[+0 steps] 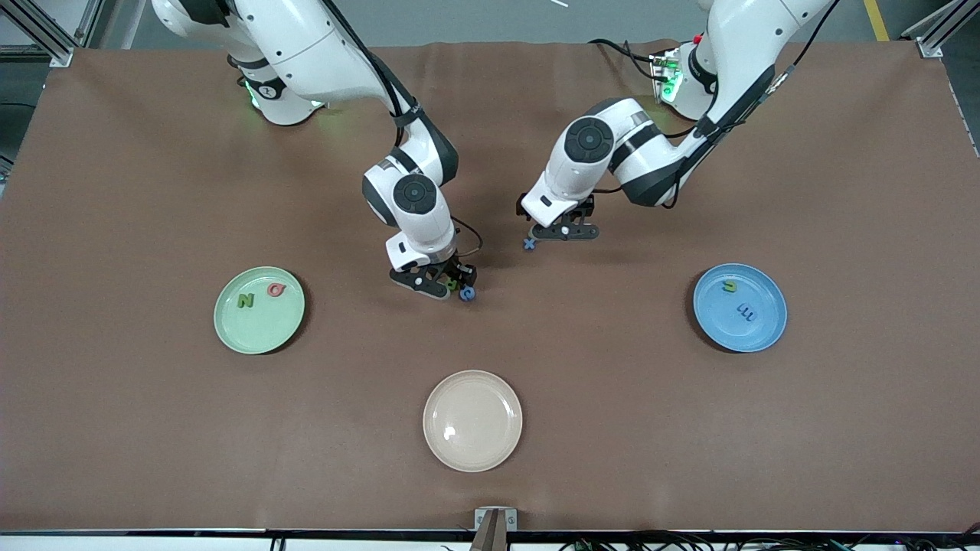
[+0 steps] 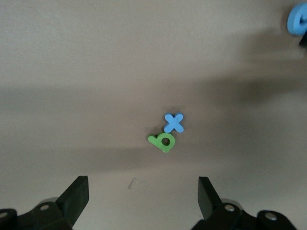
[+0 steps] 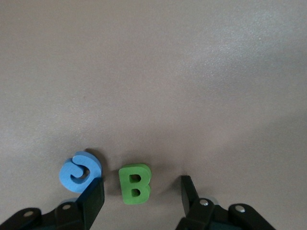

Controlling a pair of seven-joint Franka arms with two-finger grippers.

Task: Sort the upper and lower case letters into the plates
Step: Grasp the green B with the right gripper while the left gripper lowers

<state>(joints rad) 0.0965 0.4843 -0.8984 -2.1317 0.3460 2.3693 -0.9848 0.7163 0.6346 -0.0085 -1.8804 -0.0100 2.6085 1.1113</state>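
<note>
A pale green plate [image 1: 256,335] toward the right arm's end holds a green N [image 1: 245,301] and a red letter [image 1: 276,290]. The sky blue plate [image 1: 758,333] toward the left arm's end holds a yellow-green letter [image 1: 730,287] and a blue m [image 1: 746,311]. My right gripper [image 1: 452,291] [image 3: 141,196] is low at mid-table, open, its fingers either side of a green B [image 3: 135,183] without touching it. A blue curled letter [image 3: 80,170] [image 1: 467,293] lies beside one finger. My left gripper [image 1: 564,232] [image 2: 144,196] hangs open, with a blue x [image 2: 173,122] [image 1: 529,244] and a green b [image 2: 162,141] just past its fingertips.
A cream-beige plate [image 1: 472,451] with nothing on it lies nearest the front camera, midway between the two other plates. The two grippers work close together at the middle of the brown table [image 1: 153,191].
</note>
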